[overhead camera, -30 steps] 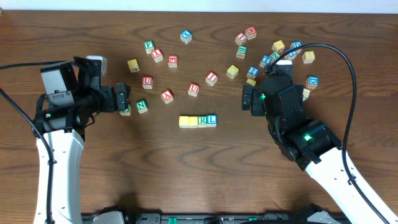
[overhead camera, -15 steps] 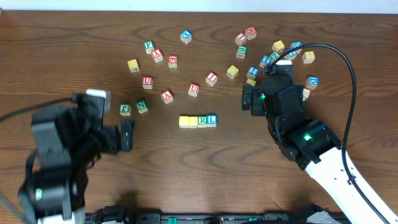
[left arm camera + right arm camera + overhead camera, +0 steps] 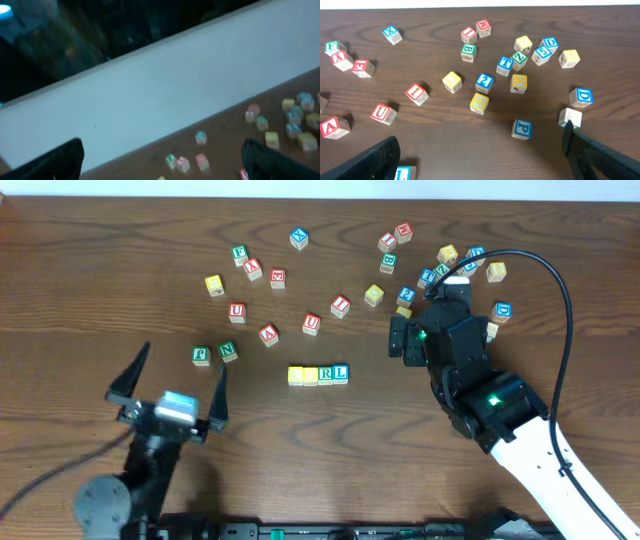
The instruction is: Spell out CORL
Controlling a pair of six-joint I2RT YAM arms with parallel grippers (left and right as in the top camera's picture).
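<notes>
at the near edge of the bench point(image 3: 320, 470), the left end effector point(image 3: 186, 360) stands raised, its fingers flung wide with nothing between them; its own camera looks over the far bench to a pale wall point(image 3: 165, 85). to the right, the right end effector point(image 3: 480, 134) hangs released too, fingers spread and empty, near the row's right end but apart from it. mid-bench lies the row of four cubes point(image 3: 311, 375), touching side to side: two yellow cubes point(image 3: 296, 375) on the left, then the green r cube point(image 3: 326, 373) lettered in white and the blue l cube point(image 3: 341, 372) lettered in white. the letters on the yellow faces are too small to read from overhead. beyond the row sit two green cubes point(image 3: 228, 351), a scatter of red cubes point(image 3: 312, 323) and, farther right, a crowded cluster point(image 3: 447, 254) of yellow, blue and green pieces; a blue x cube point(image 3: 299, 238) lies close to the far edge. with four cubes lined up and neither arm carrying anything, the word looks laid and the work appears to be at its closing step. what remains, on this reading, is to confirm the yellow pair reads c then o, and to park both arms clear without brushing the row
</notes>
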